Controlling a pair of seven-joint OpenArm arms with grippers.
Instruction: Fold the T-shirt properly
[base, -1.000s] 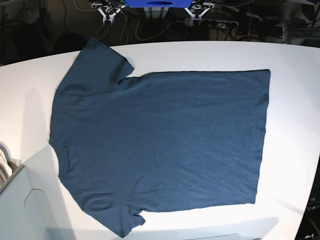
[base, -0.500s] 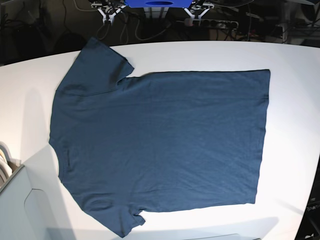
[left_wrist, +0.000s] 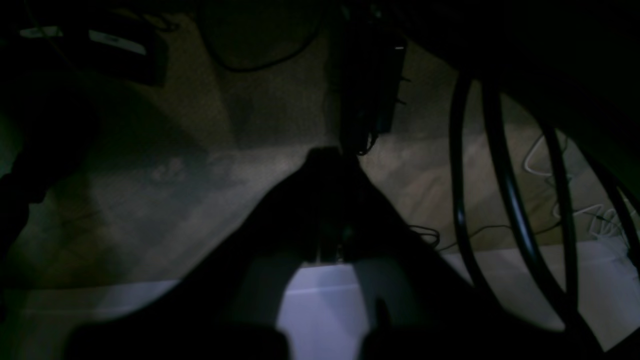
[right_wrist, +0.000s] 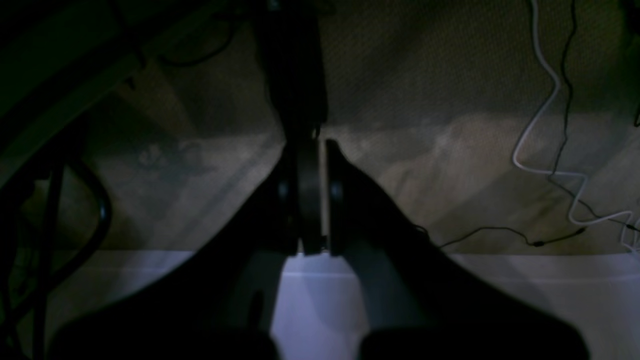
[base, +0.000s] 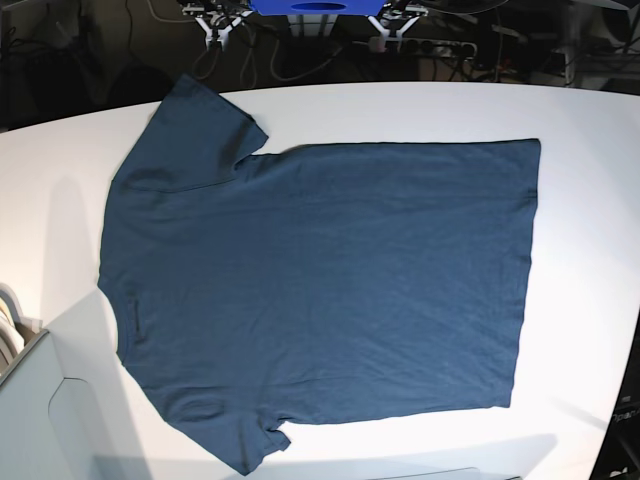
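Observation:
The dark navy T-shirt (base: 320, 290) lies flat and spread out on the white table (base: 590, 250). Its collar end is to the left and its hem to the right. One sleeve points to the far left, the other to the near left. No neck label shows. Both grippers hang beyond the far table edge, apart from the shirt. The left gripper (base: 392, 20) is on the left and the right gripper (base: 222, 22) on the right. In the wrist views the left gripper (left_wrist: 332, 160) and the right gripper (right_wrist: 315, 145) are dark silhouettes with fingers together, holding nothing.
A grey box-like object (base: 30, 400) sits at the near left corner. Cables (right_wrist: 545, 125) lie on the dim floor behind the table. A strip of the table's edge (left_wrist: 320, 310) shows under each wrist camera.

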